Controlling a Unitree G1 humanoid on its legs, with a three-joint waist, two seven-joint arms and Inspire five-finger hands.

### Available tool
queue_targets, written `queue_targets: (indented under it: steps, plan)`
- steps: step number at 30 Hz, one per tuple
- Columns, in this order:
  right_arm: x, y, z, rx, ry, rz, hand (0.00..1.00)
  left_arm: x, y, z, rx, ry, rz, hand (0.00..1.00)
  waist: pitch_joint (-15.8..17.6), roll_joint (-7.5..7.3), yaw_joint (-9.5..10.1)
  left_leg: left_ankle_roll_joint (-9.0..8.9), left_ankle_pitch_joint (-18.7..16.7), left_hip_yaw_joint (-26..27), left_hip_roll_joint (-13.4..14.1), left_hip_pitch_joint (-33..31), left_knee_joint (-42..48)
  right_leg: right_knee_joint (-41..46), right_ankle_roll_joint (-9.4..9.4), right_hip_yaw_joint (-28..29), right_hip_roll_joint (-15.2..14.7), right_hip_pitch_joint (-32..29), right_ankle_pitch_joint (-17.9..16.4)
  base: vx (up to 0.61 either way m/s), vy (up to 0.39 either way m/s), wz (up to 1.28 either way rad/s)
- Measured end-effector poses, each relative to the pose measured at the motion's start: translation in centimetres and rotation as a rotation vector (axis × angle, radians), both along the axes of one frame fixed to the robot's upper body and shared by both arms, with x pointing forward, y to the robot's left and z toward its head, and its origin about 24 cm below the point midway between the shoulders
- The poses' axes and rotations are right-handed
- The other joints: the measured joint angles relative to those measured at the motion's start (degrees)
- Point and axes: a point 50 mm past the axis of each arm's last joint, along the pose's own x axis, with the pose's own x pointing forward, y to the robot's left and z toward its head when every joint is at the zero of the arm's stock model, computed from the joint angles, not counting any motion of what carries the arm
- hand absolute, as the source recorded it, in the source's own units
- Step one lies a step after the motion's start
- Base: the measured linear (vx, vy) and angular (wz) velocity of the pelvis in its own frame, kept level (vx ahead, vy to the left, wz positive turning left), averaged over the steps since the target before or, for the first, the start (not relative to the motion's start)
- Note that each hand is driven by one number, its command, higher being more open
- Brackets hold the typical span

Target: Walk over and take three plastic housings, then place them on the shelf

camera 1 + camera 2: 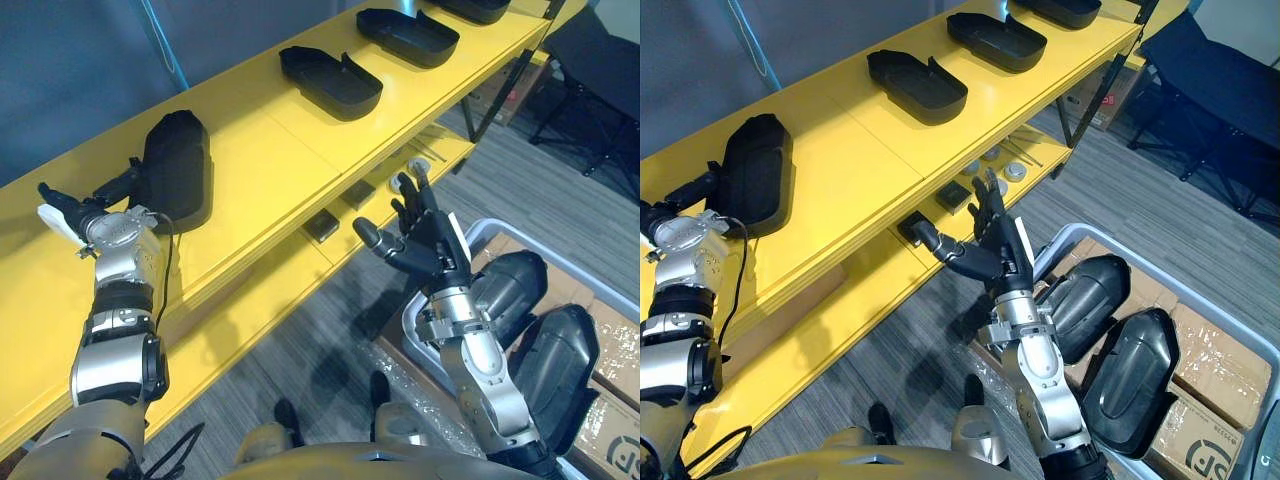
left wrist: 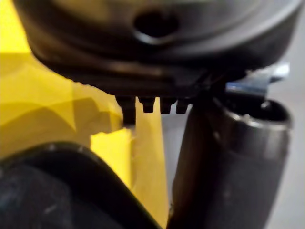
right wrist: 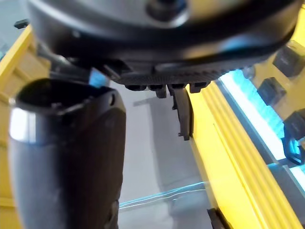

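A black plastic housing point(image 1: 178, 165) lies on top of the yellow shelf point(image 1: 270, 170) at its near left part. My left hand point(image 1: 105, 222) is just left of it, fingers straight and pointing away from it, only the thumb reaching to the housing's left side; its dark edge point(image 2: 57, 191) shows close in the left wrist view. Further along the shelf three more housings lie in a row point(image 1: 330, 80) point(image 1: 408, 36) point(image 1: 470, 8). My right hand point(image 1: 430, 245) hangs open in the air in front of the lower shelf board, fingers spread, holding nothing.
A grey-rimmed bin point(image 1: 500, 225) at the lower right holds more black housings point(image 1: 510, 285) point(image 1: 555, 360) on cardboard boxes point(image 1: 615, 400). Small dark blocks point(image 1: 322, 226) and round parts lie on the lower shelf board. A black chair point(image 1: 600, 60) stands at the far right.
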Motion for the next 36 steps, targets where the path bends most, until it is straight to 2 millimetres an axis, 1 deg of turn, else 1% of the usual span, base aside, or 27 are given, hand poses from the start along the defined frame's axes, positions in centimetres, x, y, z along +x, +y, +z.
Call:
queue_targets:
  steps: [2,3,5,7,8,10,11,12,13,14,15,17,19,20,21,22,23,24,26,27,29,31,32,33,34,35,36]
  plan:
    - [0.6,-0.5,0.9,-0.018,-0.042,-0.021,1.0,-0.5,-1.2,1.0,0.028,-0.116,-0.04,1.0,-0.6,-0.05,0.45,0.11,0.4,-0.7,-0.2,0.9,-0.9,0.0,-0.02,-0.9,-0.1,0.9,0.0,-0.02,0.01,0.14]
    - [0.7,-0.6,1.1,-0.031,-0.053,-0.026,1.0,-0.7,-1.5,1.2,0.034,-0.144,-0.051,1.0,-1.0,-0.01,0.63,0.11,0.5,-0.9,-0.3,0.9,-1.0,0.0,-0.05,-1.1,-0.2,1.0,0.0,-0.01,0.003,0.15]
    - [1.2,-0.5,1.8,-0.053,-0.087,-0.024,1.0,-1.2,-3.3,1.9,0.041,-0.254,-0.111,1.0,-2.2,0.22,1.75,0.14,1.0,-1.5,-0.5,1.7,-2.0,-0.1,-0.14,-1.9,-0.2,1.8,-0.1,-0.02,0.001,0.15]
    - [1.6,-0.3,2.2,-0.058,-0.098,-0.014,1.0,-1.7,-4.1,1.8,0.045,-0.289,-0.152,1.0,-3.4,0.55,1.84,0.21,1.6,-2.4,-0.8,1.8,-2.8,-0.2,-0.3,-2.9,-0.3,2.1,-0.2,-0.04,-0.007,0.22]
    - [1.9,-0.2,2.5,-0.059,-0.108,-0.013,1.0,-2.2,-5.2,1.8,0.053,-0.322,-0.206,1.0,-4.1,0.84,2.52,0.19,2.0,-2.8,-0.9,1.9,-3.3,-0.2,-0.4,-3.4,-0.4,2.2,-0.3,-0.04,-0.006,0.18]
    - [2.3,-0.1,2.5,-0.063,-0.104,-0.012,1.0,-2.7,-6.4,2.0,0.061,-0.356,-0.265,1.0,-4.3,0.97,3.32,0.18,2.5,-3.1,-1.0,2.4,-3.9,-0.2,-0.46,-4.0,-0.4,2.7,-0.4,-0.06,-0.009,0.15]
    - [2.6,0.0,2.2,-0.07,-0.085,-0.009,1.0,-3.4,-7.4,2.4,0.075,-0.397,-0.326,1.0,-4.7,1.02,3.74,0.14,3.2,-3.8,-1.1,2.8,-4.9,-0.1,-0.66,-4.7,-0.4,3.0,-0.5,-0.06,-0.013,0.19]
    - [2.6,-0.1,2.1,-0.071,-0.079,-0.009,1.0,-3.8,-7.9,2.6,0.084,-0.414,-0.35,1.0,-4.9,1.05,3.97,0.09,3.3,-3.9,-1.1,2.8,-5.2,-0.1,-0.68,-5.0,-0.4,3.0,-0.6,-0.05,-0.013,0.2]
    - [2.7,-0.1,1.9,-0.072,-0.069,-0.01,1.0,-4.4,-8.6,3.3,0.104,-0.453,-0.399,1.0,-5.0,1.14,4.6,0.03,3.8,-4.2,-1.1,3.1,-6.0,-0.1,-0.71,-5.4,-0.4,3.0,-0.6,-0.03,-0.011,0.11]
    - [2.8,-0.1,1.8,-0.074,-0.066,-0.007,1.0,-4.8,-8.9,3.5,0.113,-0.47,-0.419,1.0,-5.0,1.2,4.7,0.02,4.1,-4.4,-1.1,3.2,-6.3,-0.1,-0.76,-5.7,-0.4,3.1,-0.6,-0.04,-0.015,0.16]
    - [2.9,0.0,1.7,-0.08,-0.061,0.008,1.0,-5.6,-9.4,3.9,0.125,-0.503,-0.451,1.0,-5.4,1.43,4.84,0.01,4.7,-4.9,-1.2,3.6,-7.3,-0.1,-1.06,-6.2,-0.3,3.3,-0.8,-0.05,-0.018,0.16]
    - [3.1,0.4,1.6,-0.09,-0.054,0.045,1.0,-6.6,-9.8,4.0,0.134,-0.535,-0.48,1.0,-6.0,1.83,5.0,-0.1,5.2,-5.5,-1.2,3.8,-8.0,-0.7,-1.03,-7.0,-0.2,3.8,-0.8,-0.03,-0.018,0.18]
    - [3.5,1.6,1.5,-0.111,-0.041,0.12,1.0,-7.8,-10.0,3.5,0.129,-0.549,-0.48,1.0,-6.9,2.18,5.57,-0.24,5.4,-6.2,-1.0,3.7,-8.1,-1.1,-0.93,-7.7,0.0,4.3,-0.8,-0.01,-0.022,0.18]
    - [3.8,2.3,1.4,-0.129,-0.033,0.165,1.0,-8.5,-10.0,2.9,0.128,-0.535,-0.466,1.0,-7.2,2.3,6.06,-0.35,5.5,-6.6,-0.9,3.7,-8.1,-1.2,-0.81,-8.3,0.1,4.6,-0.7,0.0,-0.024,0.17]
    - [4.0,2.7,1.3,-0.136,-0.026,0.184,1.0,-8.8,-10.1,2.5,0.14,-0.516,-0.455,1.0,-7.3,2.34,6.35,-0.44,5.6,-7.1,-0.9,3.7,-8.1,-1.2,-0.82,-8.8,0.1,4.8,-0.7,-0.01,-0.034,0.29]
    - [4.2,3.7,1.1,-0.148,-0.009,0.222,1.0,-9.6,-10.1,1.6,0.161,-0.468,-0.433,1.0,-7.4,2.34,7.03,-0.53,5.8,-8.0,-0.8,3.5,-8.1,-1.2,-0.88,-9.7,0.2,4.9,-0.9,-0.03,-0.038,0.29]
    - [4.3,4.6,0.7,-0.16,0.013,0.255,1.0,-10.3,-10.0,0.6,0.166,-0.421,-0.418,1.0,-7.4,2.28,8.4,-0.64,5.8,-8.4,-0.6,3.4,-8.1,-1.2,-0.96,-10.1,0.4,5.0,-1.0,-0.03,-0.036,0.28]
    - [4.4,5.1,0.4,-0.167,0.025,0.272,1.0,-10.7,-9.9,0.1,0.166,-0.399,-0.408,1.0,-7.5,2.21,8.99,-0.69,5.9,-8.7,-0.6,3.3,-8.1,-1.2,-0.96,-10.4,0.4,5.1,-1.1,-0.02,-0.033,0.29]
    - [4.6,6.8,-0.8,-0.227,0.071,0.316,1.0,-12.3,-9.7,-1.8,0.164,-0.314,-0.374,1.0,-8.2,1.42,10.97,-0.83,6.2,-10.8,-0.7,2.3,-8.1,-1.2,-0.96,-12.5,0.4,5.3,-1.4,0.01,-0.024,0.43]
    - [4.6,7.1,-1.1,-0.236,0.082,0.326,1.0,-12.7,-9.7,-2.2,0.158,-0.297,-0.37,1.0,-8.3,1.19,11.55,-0.83,6.3,-11.2,-0.7,2.1,-8.1,-1.2,-0.94,-13.0,0.4,5.5,-1.5,0.02,-0.021,0.46]
    - [5.0,8.6,-1.7,-0.268,0.105,0.366,1.0,-14.1,-9.4,-3.6,0.133,-0.248,-0.339,1.0,-8.9,0.19,13.7,-0.78,6.6,-12.8,-0.9,1.6,-8.1,-1.2,-0.9,-14.7,0.3,5.9,-1.7,0.02,-0.012,0.39]
    - [5.4,9.8,-1.6,-0.265,0.109,0.396,1.0,-14.7,-9.3,-4.1,0.116,-0.236,-0.325,1.0,-9.1,-0.18,15.0,-0.75,6.7,-13.7,-1.1,1.5,-8.1,-1.2,-0.96,-15.5,0.2,6.3,-1.8,0.01,0.0,0.26]
    - [5.8,11.2,-1.2,-0.245,0.106,0.427,1.0,-15.1,-9.4,-4.4,0.105,-0.239,-0.329,1.0,-9.2,-0.33,15.83,-0.72,6.8,-14.5,-1.3,1.5,-8.1,-1.2,-0.91,-16.3,0.1,6.8,-1.9,0.0,0.002,0.29]
    - [5.9,11.8,-1.0,-0.226,0.108,0.441,1.0,-15.3,-9.5,-4.4,0.105,-0.24,-0.338,1.0,-9.2,-0.37,15.97,-0.76,6.8,-15.0,-1.3,1.4,-8.1,-1.2,-0.8,-16.8,0.0,7.0,-2.0,-0.03,-0.002,0.36]
    - [6.2,13.1,-0.5,-0.188,0.11,0.468,1.0,-15.4,-9.7,-4.6,0.106,-0.243,-0.372,1.0,-9.2,-0.36,16.41,-0.96,6.8,-15.7,-1.5,1.3,-8.1,-1.2,-0.83,-17.6,-0.2,7.3,-2.3,-0.05,-0.002,0.27]
    - [6.3,13.7,-0.2,-0.17,0.113,0.476,1.0,-15.3,-10.0,-4.6,0.102,-0.248,-0.398,1.0,-9.2,-0.35,16.88,-1.0,6.8,-15.8,-1.5,1.3,-8.1,-1.2,-1.02,-17.9,-0.2,7.4,-2.6,-0.05,-0.001,0.33]
    - [6.5,14.8,0.0,-0.134,0.124,0.485,1.0,-15.1,-10.6,-4.5,0.089,-0.264,-0.454,1.0,-9.3,-0.38,17.52,-1.07,7.0,-16.4,-1.7,1.1,-8.2,-1.2,-0.99,-18.6,-0.3,7.8,-2.8,-0.03,0.004,0.34]
